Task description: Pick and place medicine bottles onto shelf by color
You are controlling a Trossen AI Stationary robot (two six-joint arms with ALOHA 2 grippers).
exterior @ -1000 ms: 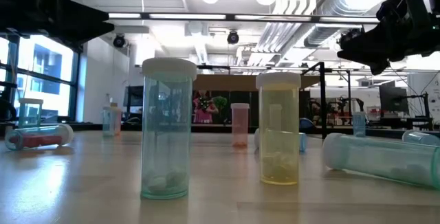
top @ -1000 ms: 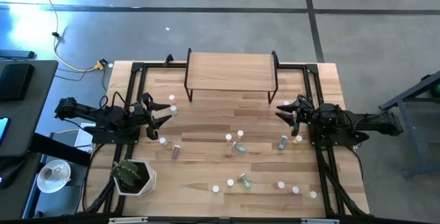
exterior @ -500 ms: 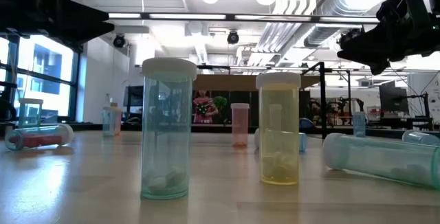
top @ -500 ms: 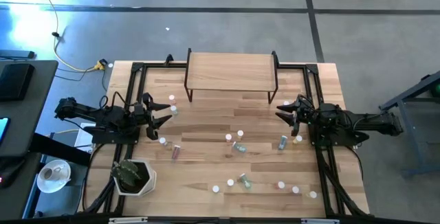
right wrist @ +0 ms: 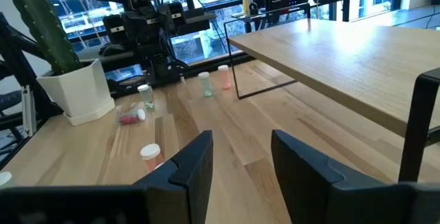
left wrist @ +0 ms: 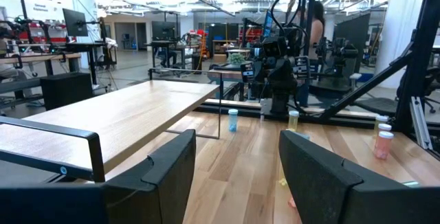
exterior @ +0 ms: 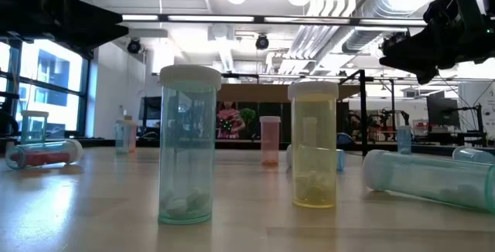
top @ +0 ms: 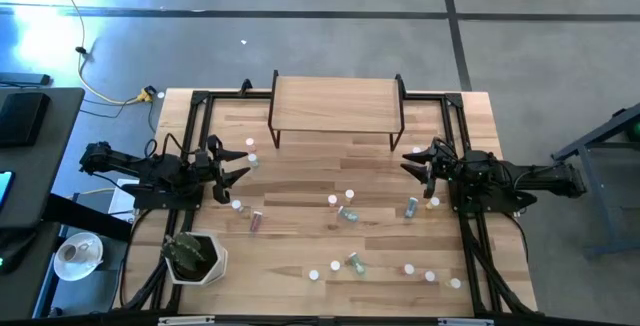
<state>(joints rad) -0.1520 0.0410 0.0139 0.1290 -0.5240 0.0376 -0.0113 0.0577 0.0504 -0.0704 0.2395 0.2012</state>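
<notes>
The small light-wood shelf stands on thin black legs at the table's far middle, with nothing on its top. Several tiny white-capped bottles are scattered over the tabletop, some upright and some on their sides, for instance a pink one and a blue one. In the low view a teal bottle and a yellow bottle stand upright close by. My left gripper hovers open at the table's left side, and its fingers show apart in the left wrist view. My right gripper hovers open at the right side. Both are empty.
A white pot with a green plant stands at the near left corner. Black frame rails run along both table sides. Two bottles stand just beyond my left gripper. A bottle lies on its side near the low camera.
</notes>
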